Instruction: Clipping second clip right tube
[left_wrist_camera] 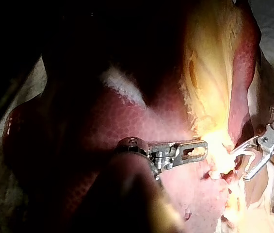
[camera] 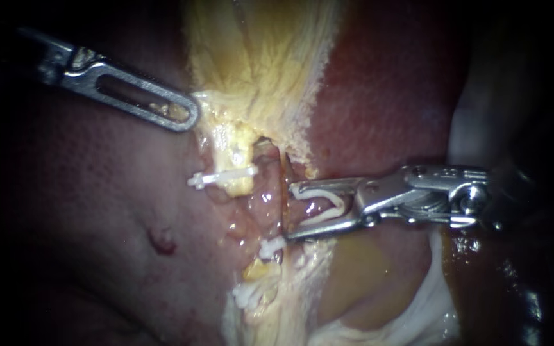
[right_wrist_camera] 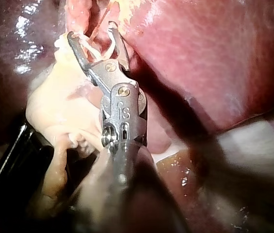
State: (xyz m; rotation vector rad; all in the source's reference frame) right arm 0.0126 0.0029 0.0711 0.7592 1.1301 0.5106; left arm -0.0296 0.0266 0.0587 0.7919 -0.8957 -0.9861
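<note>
My right instrument [camera: 290, 213] comes in from the right. Its jaws stand wide apart with an open white clip [camera: 328, 204] seated between them, touching both. The jaw tips straddle the thin reddish right tube [camera: 285, 172]. A closed white clip [camera: 270, 247] sits on that tube just below the jaws. Another white clip [camera: 222, 175] crosses the pale yellow left tube [camera: 238, 157]. My left instrument [camera: 190, 115] comes in from the upper left, its slotted jaws shut on the edge of the yellow tissue [camera: 258, 57]. The right wrist view shows the open clip in the jaws [right_wrist_camera: 90, 31].
Liver [camera: 97, 211] lies left of the tubes and also to their upper right. More white clip material [camera: 246, 295] shows lower on the yellow strand. Whitish membrane [camera: 428, 301] lies under my right instrument's shaft. A small red spot [camera: 161, 240] marks the liver surface.
</note>
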